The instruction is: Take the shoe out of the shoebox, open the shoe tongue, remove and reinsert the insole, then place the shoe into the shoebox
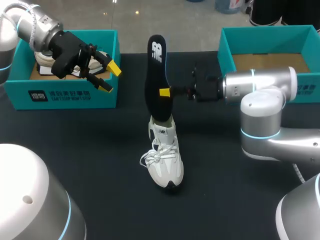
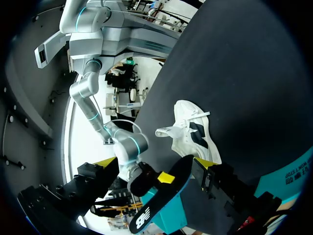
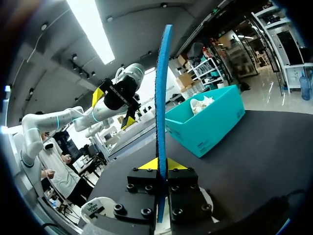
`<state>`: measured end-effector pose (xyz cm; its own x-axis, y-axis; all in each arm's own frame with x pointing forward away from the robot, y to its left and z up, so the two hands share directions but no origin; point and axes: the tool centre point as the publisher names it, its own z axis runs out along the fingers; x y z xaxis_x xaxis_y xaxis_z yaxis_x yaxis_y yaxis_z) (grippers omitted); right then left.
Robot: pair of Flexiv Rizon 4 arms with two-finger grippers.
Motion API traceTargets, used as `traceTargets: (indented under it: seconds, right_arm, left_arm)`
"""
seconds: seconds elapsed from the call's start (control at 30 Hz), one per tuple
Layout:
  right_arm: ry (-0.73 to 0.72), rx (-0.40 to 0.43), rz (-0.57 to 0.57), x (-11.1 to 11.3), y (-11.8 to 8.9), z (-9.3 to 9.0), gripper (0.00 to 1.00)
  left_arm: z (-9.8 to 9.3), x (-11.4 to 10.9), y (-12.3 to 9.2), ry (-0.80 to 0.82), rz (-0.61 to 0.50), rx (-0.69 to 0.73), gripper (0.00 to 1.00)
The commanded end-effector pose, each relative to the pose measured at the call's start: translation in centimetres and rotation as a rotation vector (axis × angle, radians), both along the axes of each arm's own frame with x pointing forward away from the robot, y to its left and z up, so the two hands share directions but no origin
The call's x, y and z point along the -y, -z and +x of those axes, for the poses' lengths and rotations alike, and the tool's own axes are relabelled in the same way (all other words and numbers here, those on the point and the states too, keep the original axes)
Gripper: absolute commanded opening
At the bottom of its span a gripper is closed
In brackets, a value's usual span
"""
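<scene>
The right claw [image 2: 166,177] pinches the black insole [image 2: 151,205] near the white shoe [image 2: 193,139] on the table [image 2: 254,73]

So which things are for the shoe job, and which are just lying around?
For the job: white shoe on the table; black insole, gripped upright in the right jaws; teal shoebox on the right, which looks empty.
Just lying about: teal shoebox on the left, with another shoe inside; the left jaws hang open over it, holding nothing.
</scene>
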<state>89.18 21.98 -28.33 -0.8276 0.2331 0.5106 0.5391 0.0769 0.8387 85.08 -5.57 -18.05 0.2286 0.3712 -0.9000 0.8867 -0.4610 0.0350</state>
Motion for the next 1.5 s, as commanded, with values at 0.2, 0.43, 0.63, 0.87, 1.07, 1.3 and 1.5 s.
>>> traceTargets:
  seconds: [0.2,0.43,0.63,0.87,1.07,1.3,1.5]
  right_arm:
    - [0.010,-0.036,0.012,0.1,0.7,-0.3,0.00]
    - [-0.015,-0.035,0.019,0.3,1.6,-0.8,0.00]
    - [-0.023,-0.040,0.028,0.5,2.3,-1.2,0.00]
    - [-0.023,-0.034,0.037,0.6,3.4,-1.9,0.00]
    - [-0.029,-0.004,0.032,1.0,4.2,-2.5,0.00]
    - [-0.035,0.000,0.027,1.4,5.5,-3.1,0.00]
    - [-0.035,-0.013,0.025,1.5,6.5,-4.0,0.00]
  left_arm:
    - [0.0,0.0,-0.1,0.001,0.004,0.002,1.00]
    - [0.0,0.0,-0.1,0.001,0.004,0.002,1.00]
    - [0.0,0.0,-0.1,0.001,0.004,0.002,1.00]
    - [0.0,0.0,-0.1,0.001,0.004,0.002,1.00]
    - [0.0,0.0,-0.1,0.001,0.004,0.002,1.00]
    - [0.0,0.0,-0.1,0.001,0.004,0.002,1.00]
    - [0.0,0.0,-0.1,0.001,0.004,0.002,1.00]
